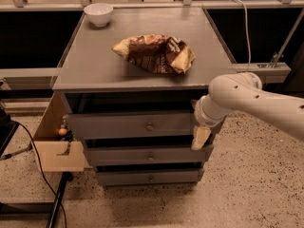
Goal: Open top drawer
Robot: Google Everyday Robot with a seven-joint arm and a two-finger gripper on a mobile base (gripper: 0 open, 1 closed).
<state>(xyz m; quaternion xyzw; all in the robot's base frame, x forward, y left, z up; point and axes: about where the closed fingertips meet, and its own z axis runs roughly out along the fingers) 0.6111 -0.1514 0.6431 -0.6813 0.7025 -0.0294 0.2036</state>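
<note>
Camera view: a grey cabinet (95, 70) stands on a speckled floor. On its top, a white bowl (98, 13) sits at the far left and a crumpled brown chip bag (154, 53) lies near the middle. The top drawer (109, 126) is just under the cabinet top, with its knob (149, 126) at centre. Two shorter drawers (123, 156) sit below it. A white arm (256, 101) reaches in from the right. Its gripper (199, 140) hangs at the top drawer's right end; it is open
</note>
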